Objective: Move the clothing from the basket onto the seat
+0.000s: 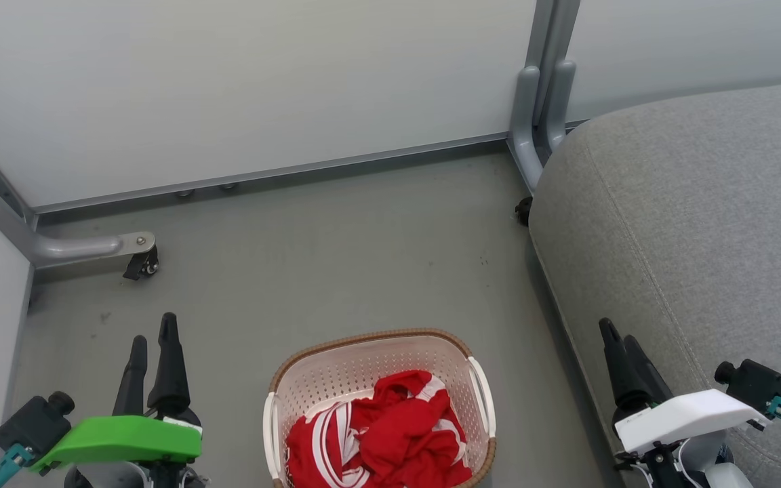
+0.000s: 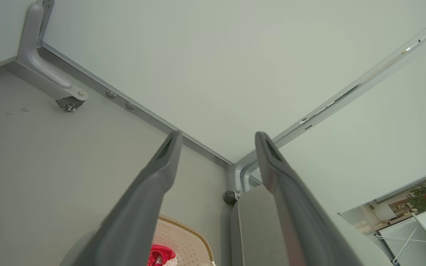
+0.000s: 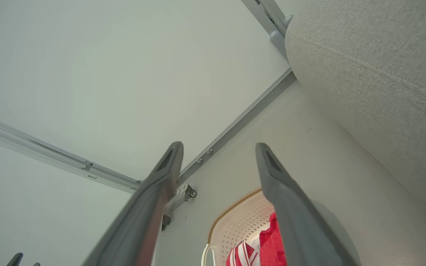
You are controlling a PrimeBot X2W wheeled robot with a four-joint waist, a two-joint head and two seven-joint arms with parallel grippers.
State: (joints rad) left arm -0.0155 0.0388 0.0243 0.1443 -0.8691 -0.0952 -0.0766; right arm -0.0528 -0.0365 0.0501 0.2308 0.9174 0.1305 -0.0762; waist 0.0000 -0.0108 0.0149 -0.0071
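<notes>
Crumpled red, white-striped sports clothing, heaped in a small cream perforated plastic basket on the grey floor: 4 o'clock from the wide-open, empty left gripper, 8 o'clock from the wide-open, empty right gripper, the one beside the large grey fabric seat.

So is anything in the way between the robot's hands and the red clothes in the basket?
Nothing visible: the clothing lies uncovered in the open-topped basket, between the left gripper and right gripper, both open.
</notes>
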